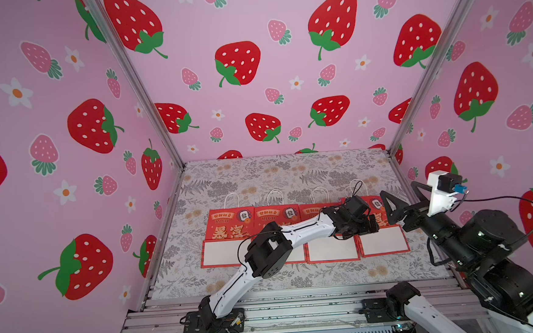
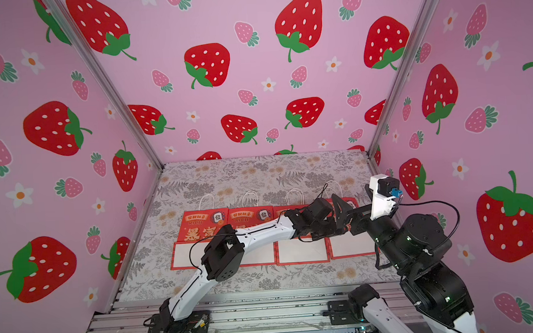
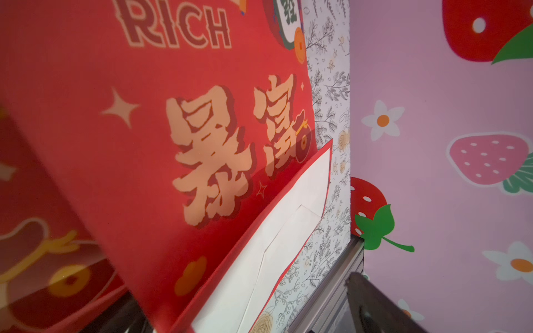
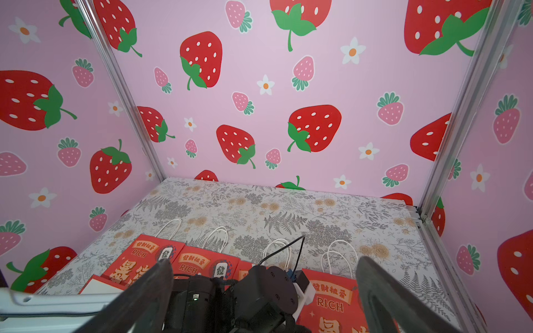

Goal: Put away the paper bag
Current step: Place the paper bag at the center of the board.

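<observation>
The paper bag [image 1: 384,241] lay flat at the right end of a row of red bags [image 1: 228,230] on the flowered surface [image 1: 259,174]. The left hand [image 1: 368,226] hung low by its left edge, released. The right hand [image 1: 398,191], also released, hovered above.

The tabletop [image 1: 291,172] is overlooked from 6 o'clock in both top views; one paper bag [image 3: 144,144] is shown, closely, by the left wrist view, the row of bags from farther off by the right.
</observation>
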`<state>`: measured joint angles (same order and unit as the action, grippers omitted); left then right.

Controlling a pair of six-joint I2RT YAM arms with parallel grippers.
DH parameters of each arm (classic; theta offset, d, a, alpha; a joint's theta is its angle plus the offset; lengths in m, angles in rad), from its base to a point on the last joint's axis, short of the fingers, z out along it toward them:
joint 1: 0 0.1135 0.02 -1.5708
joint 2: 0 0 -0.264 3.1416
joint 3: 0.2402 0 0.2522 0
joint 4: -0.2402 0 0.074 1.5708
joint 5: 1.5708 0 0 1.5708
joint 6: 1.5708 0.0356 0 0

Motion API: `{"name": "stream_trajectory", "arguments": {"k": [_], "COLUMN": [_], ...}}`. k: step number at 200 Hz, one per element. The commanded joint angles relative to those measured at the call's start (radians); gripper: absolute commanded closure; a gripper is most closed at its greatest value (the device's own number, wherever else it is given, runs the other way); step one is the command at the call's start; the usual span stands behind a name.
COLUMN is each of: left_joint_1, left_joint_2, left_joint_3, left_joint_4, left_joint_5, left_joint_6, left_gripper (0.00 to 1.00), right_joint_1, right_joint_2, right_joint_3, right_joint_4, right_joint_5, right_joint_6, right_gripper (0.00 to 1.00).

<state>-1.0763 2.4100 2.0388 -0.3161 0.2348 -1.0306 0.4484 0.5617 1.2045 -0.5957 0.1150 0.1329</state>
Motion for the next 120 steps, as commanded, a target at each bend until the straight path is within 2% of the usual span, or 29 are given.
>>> {"name": "stream_trajectory", "arguments": {"k": [1, 28, 91, 120], "left_joint_1": [-0.002, -0.003, 0.001, 0.004], "left_joint_2": [-0.048, -0.039, 0.051, 0.032], "left_joint_3": [0.013, 0.081, 0.197, 0.176], "left_joint_4": [-0.058, -0.153, -0.178, -0.233], "left_joint_5": [-0.027, -0.040, 0.029, -0.028], "left_joint_6": [0.054, 0.108, 0.107, 0.137], "left_gripper": [0.01, 0.01, 0.01, 0.01], "right_joint_1": [-0.004, -0.004, -0.004, -0.004], "right_joint_2": [-0.009, -0.015, -0.024, -0.028], "right_joint_3": [0.008, 0.009, 0.011, 0.011], "right_joint_4": [0.006, 0.005, -0.002, -0.004], "right_joint_5": [0.010, 0.011, 0.015, 0.021], "right_joint_6": [-0.011, -0.012, -0.012, -0.015], "right_gripper": [0.01, 0.01, 0.01, 0.01]}}
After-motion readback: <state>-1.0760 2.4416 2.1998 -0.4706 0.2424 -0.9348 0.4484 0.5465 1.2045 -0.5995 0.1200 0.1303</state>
